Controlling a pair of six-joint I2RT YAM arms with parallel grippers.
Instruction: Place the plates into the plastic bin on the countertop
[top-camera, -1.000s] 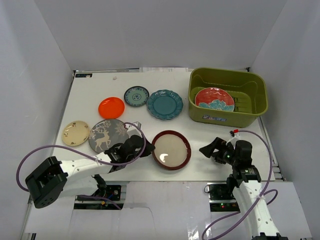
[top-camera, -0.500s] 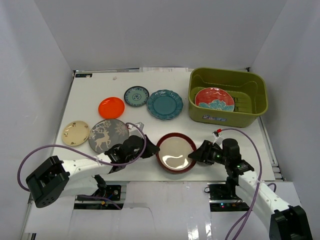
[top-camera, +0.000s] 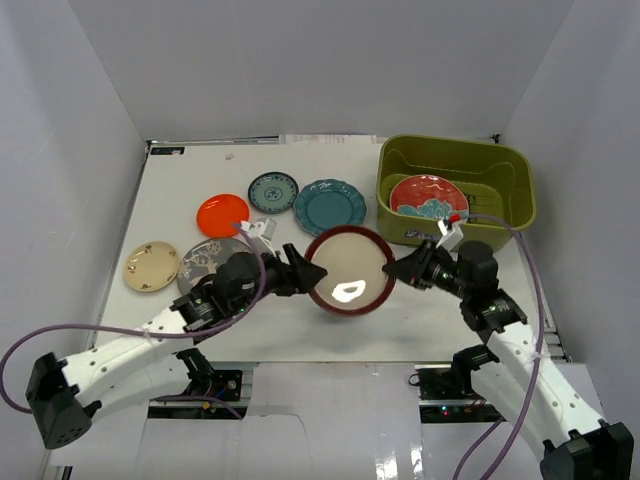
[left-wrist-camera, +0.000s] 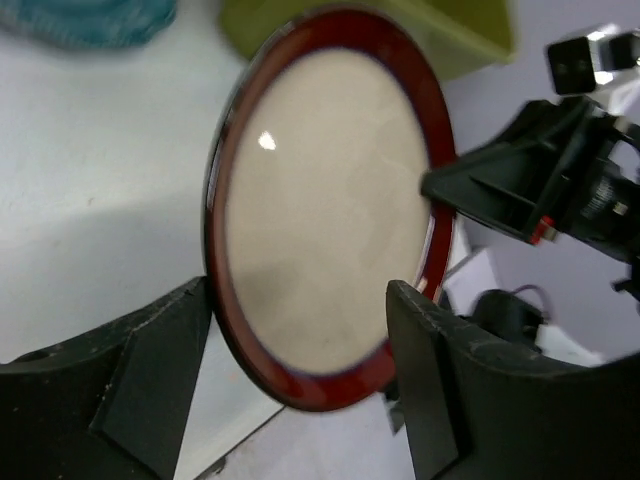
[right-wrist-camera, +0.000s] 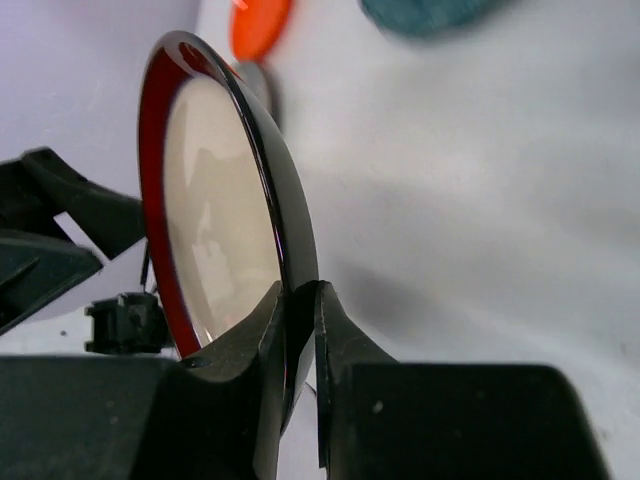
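Lifted off the white flat countertop (top-camera: 180, 180) within the last second, the cream round plate with a dark-red rim (top-camera: 348, 270) now hangs face up and only slightly tilted above the table's near middle, where it lay flat before. Both arms have swung up and inward with it.

By the left edge lies the beige round plate (top-camera: 152, 265), with the grey round plate (top-camera: 203, 262) just beside it, partly hidden under the left arm. Toward the far edge sit the orange round plate (top-camera: 222, 215), the small teal-and-white patterned plate (top-camera: 273, 192) and the teal scalloped plate (top-camera: 329, 207), all flat and untouched.

The left gripper (top-camera: 300, 272) has just sprung wide. Its wrist view shows the 2 fingers (left-wrist-camera: 150, 370) well apart with the plate's lower rim between them, neither visibly pressing, so it carries nothing. The right gripper (top-camera: 393, 269) has snapped closed on the plate's right rim, and its wrist view shows both fingers (right-wrist-camera: 345, 400) pinching the dark-red edge.

This looks like a handover just completed: the plate's weight now hangs from 1 thin pinch. The olive-green rectangular plastic bin (top-camera: 490, 240) stands at the far right corner and holds 1 red-and-teal patterned plate (top-camera: 428, 197). That leaves 5 plates on the table and 1 in the air. The right arm probably needs to clear the bin's near wall next, and the plate could pivot in so narrow a grip.
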